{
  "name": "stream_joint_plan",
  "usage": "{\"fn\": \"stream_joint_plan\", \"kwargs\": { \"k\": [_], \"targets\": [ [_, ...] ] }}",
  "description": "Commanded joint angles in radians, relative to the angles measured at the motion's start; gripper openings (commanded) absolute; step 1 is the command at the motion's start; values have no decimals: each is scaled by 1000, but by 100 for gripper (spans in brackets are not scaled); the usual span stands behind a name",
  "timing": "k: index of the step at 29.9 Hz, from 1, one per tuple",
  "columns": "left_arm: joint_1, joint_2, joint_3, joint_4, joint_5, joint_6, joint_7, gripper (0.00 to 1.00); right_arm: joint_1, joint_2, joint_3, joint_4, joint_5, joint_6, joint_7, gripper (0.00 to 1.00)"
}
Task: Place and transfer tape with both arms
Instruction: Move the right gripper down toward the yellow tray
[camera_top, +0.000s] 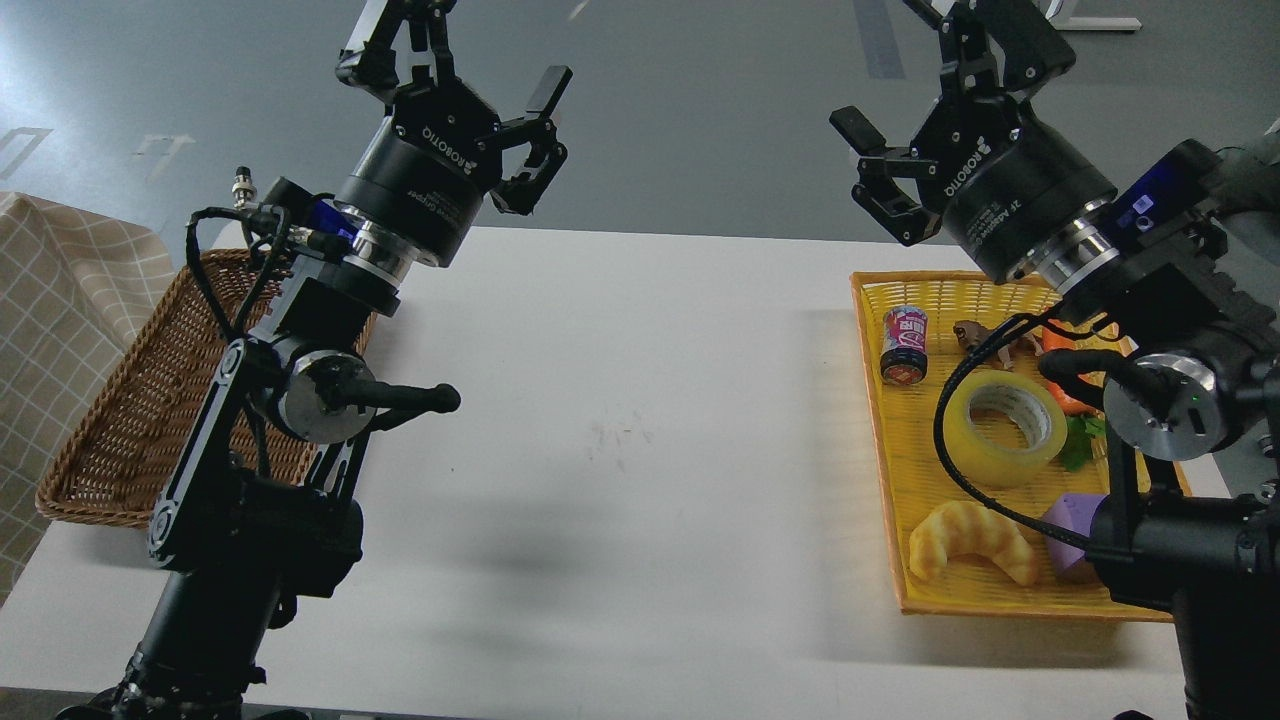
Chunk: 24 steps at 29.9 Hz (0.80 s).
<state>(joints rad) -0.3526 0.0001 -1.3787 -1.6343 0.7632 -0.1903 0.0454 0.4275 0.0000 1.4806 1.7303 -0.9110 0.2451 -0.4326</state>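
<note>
The tape (1003, 428), a wide translucent yellow roll with a pale printed core, lies in the yellow tray (905, 560) at the right of the table. My right gripper (925, 50) is raised high above the tray's far end, open and empty, well above the tape. My left gripper (455, 55) is held up over the table's far left, fingers spread open with nothing between them. Both black arms reach in from the bottom corners.
A brown wicker basket (130, 420) sits at the left behind my left arm. In the yellow tray lie a small can (904, 344), a croissant toy (972, 542), a purple object (1072, 520) and an orange-and-green toy (1075, 420). A checked cloth (60, 290) hangs at far left.
</note>
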Motion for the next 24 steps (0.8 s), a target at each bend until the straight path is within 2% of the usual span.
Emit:
{"fn": "stream_joint_plan", "kwargs": {
  "k": [1,8,12,21,24],
  "targets": [
    [12,0,1,-12,-1,3,7,98,-3,0,-16,0,1,0,0,100],
    [26,0,0,-10,-2,0,-1,98,0,0,-22,0,3,5,0,100],
    [26,0,1,-9,-4,-3,-1,98,2,0,-22,-1,12,11,41,100],
    [29,0,1,-7,-15,-6,-6,98,2,0,6,-1,15,31,48,100],
    [35,0,3,-7,-56,-17,-4,98,-6,0,20,-8,15,10,48,100]
  ]
}}
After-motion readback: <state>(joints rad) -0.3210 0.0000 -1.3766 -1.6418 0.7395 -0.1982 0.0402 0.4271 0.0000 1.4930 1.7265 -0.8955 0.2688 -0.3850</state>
